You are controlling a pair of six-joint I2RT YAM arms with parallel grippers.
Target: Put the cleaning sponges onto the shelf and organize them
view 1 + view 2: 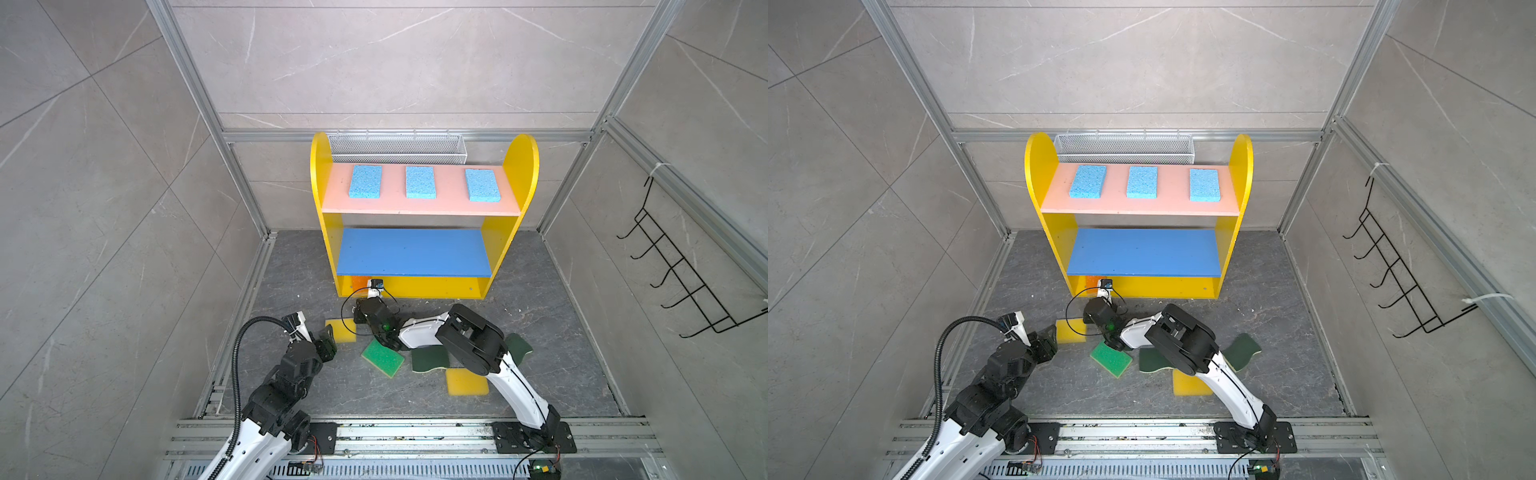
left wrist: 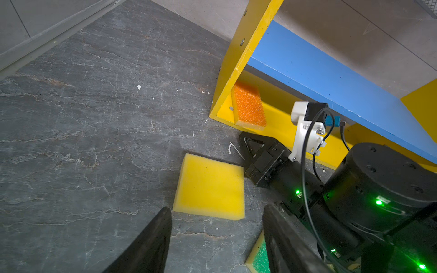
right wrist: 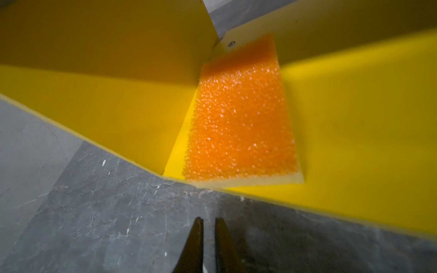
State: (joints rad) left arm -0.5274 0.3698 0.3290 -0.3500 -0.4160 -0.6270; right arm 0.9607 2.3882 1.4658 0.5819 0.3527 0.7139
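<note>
The yellow shelf (image 1: 415, 253) holds three light blue sponges (image 1: 420, 182) in a row on its pink top board. An orange sponge (image 3: 241, 123) lies in the bottom tier's left corner. My right gripper (image 3: 209, 219) hovers over the floor just in front of it, shut and empty. A yellow sponge (image 2: 210, 186) lies on the floor ahead of my left gripper (image 2: 216, 209), which is open and holds nothing. On the floor lie also a bright green sponge (image 1: 382, 358), two dark green scourers (image 1: 430, 359) (image 1: 519, 345) and another yellow sponge (image 1: 465, 382).
A white wire mesh basket (image 1: 399, 147) hangs on the back wall behind the shelf. A black wire hook rack (image 1: 681, 270) hangs on the right wall. The right arm (image 1: 469, 340) reaches across the loose sponges. The blue middle board (image 1: 1144, 251) is bare.
</note>
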